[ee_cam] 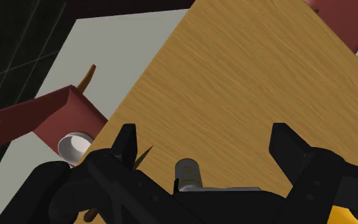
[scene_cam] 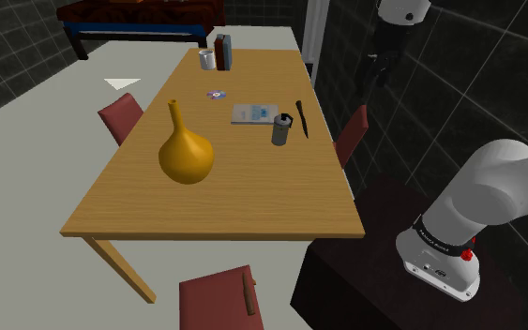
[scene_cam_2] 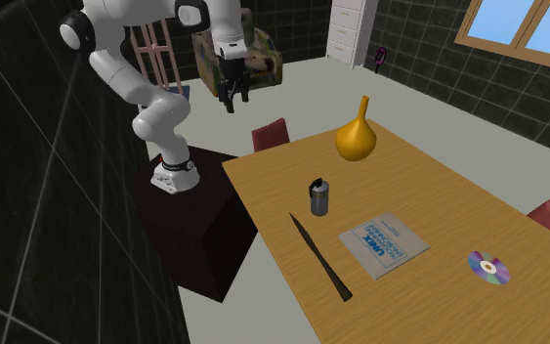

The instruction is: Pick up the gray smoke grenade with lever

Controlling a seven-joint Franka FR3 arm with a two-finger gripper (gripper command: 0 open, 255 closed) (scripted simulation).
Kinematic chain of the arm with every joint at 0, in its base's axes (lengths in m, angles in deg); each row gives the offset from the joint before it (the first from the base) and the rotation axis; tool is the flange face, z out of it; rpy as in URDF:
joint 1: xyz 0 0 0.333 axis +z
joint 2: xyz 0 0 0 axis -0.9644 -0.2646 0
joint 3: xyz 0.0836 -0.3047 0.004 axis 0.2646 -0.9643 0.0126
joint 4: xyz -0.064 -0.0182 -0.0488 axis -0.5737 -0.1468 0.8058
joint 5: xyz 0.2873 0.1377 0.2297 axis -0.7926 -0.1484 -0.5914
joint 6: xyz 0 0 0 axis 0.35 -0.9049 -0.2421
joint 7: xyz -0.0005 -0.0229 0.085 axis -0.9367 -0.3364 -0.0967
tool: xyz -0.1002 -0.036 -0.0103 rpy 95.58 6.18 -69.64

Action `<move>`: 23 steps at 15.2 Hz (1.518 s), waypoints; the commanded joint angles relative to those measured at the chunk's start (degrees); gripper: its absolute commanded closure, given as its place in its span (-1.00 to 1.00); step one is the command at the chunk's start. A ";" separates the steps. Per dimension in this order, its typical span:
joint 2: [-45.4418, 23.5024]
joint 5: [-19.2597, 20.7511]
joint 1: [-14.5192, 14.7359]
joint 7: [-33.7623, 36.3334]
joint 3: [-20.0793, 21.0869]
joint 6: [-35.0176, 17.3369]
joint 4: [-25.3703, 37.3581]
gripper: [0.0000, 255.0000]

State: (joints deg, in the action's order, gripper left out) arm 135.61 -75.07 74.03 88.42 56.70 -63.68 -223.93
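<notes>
The gray smoke grenade (scene_cam: 281,128) stands upright on the wooden table (scene_cam: 215,202), near the edge on the stand's side, its dark lever on top. In the second exterior view the grenade (scene_cam_2: 319,196) sits between an orange gourd vase and a booklet. My gripper (scene_cam_2: 231,102) hangs open and high in the air, off the table's side and well apart from the grenade. Against the dark wall the gripper (scene_cam: 376,79) is hard to make out. In the wrist view the grenade (ee_cam: 188,175) shows far below, between the spread fingers of the gripper (ee_cam: 208,149), which hold nothing.
A long black knife (scene_cam_2: 319,256) lies beside the grenade along the table edge. A booklet (scene_cam_2: 383,242), a CD (scene_cam_2: 488,268) and the orange gourd vase (scene_cam_2: 356,137) share the table. A cup (scene_cam: 207,59) and books (scene_cam: 222,51) stand at the far end. Red chairs (scene_cam: 217,298) surround it.
</notes>
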 commanded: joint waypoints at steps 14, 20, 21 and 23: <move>-27.33 0.29 -0.36 -4.65 -2.32 -19.66 6.87 -1.00; -40.90 -0.30 -0.37 -6.84 -2.95 -25.21 14.48 -1.00; -43.18 -0.44 -0.38 -7.20 -3.01 -25.88 16.01 -1.00; -47.73 -0.73 -0.42 -7.92 -3.09 -27.00 19.29 -1.00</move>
State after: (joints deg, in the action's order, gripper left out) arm 90.07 -75.65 73.64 80.91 53.67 -89.92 -206.03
